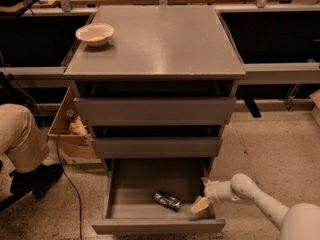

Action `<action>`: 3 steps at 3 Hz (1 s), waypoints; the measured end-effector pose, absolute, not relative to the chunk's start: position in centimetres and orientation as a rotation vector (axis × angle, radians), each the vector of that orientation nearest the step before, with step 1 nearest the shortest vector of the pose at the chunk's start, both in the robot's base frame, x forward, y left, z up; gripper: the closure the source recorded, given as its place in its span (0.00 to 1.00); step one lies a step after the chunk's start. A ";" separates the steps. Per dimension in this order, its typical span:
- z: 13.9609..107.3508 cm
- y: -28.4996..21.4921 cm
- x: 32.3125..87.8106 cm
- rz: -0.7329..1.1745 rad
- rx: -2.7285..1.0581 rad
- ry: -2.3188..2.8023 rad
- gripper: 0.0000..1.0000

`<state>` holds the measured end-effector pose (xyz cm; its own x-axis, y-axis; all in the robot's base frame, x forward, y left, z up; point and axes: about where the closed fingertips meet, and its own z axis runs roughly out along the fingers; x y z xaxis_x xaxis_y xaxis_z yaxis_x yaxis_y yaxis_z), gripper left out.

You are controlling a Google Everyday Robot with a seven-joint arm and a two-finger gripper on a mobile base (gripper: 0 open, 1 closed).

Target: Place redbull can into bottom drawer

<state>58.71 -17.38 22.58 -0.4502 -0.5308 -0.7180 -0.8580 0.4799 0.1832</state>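
The redbull can [167,200] lies on its side on the floor of the open bottom drawer [157,226], near the middle front. My gripper [202,194] is at the drawer's right side, just right of the can and apart from it, with its fingers [199,205] spread open and empty. My white arm reaches in from the lower right.
The grey cabinet top [155,39] carries a white bowl [94,34] at its back left. The two upper drawers [155,110] are nearly shut. A cardboard box [70,129] and a person's leg [20,136] are to the left on the floor.
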 end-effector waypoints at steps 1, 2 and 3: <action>27.4 -20.2 59.1 0.646 -1.182 2.131 0.00; 32.4 -21.8 60.3 0.570 -1.222 2.115 0.00; 32.4 -21.8 60.3 0.569 -1.223 2.115 0.00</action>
